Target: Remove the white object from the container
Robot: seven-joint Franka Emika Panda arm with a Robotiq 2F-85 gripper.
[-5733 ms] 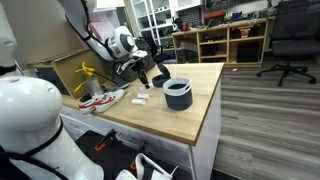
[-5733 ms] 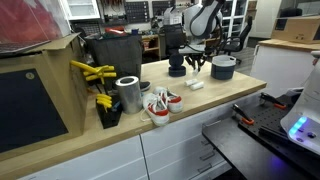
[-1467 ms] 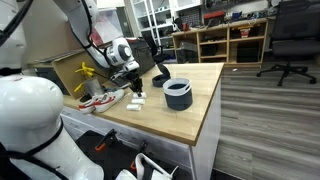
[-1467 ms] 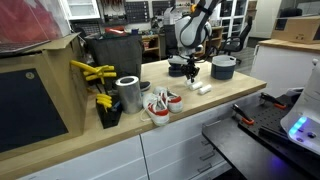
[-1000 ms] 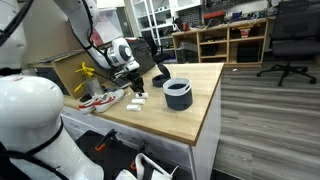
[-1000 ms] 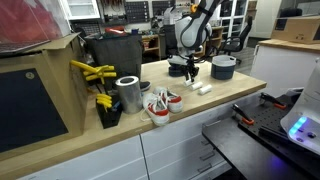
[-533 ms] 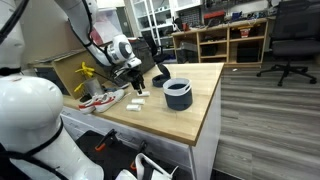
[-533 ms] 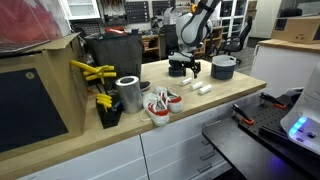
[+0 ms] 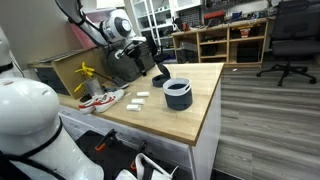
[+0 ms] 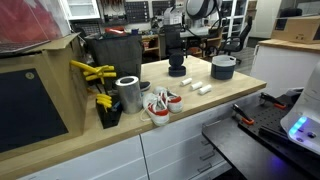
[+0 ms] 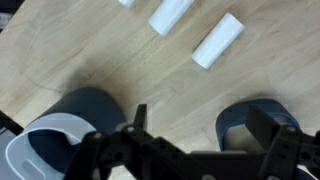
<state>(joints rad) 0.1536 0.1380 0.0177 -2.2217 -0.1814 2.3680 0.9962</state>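
The hand point(image 11: 198, 135) has lifted clear, spread and empty. Below it the white object point(image 9: 142, 95) lies on the bench point(image 9: 190, 125), outside the container point(image 9: 177, 93). The removal looks done, and only retreating remains.

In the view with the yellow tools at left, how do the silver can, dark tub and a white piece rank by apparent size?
1. Silver can, though it stands nearer the camera, so unsure.
2. Dark tub, equally wide but shorter.
3. White piece, plainly smallest; all three pieces look alike.
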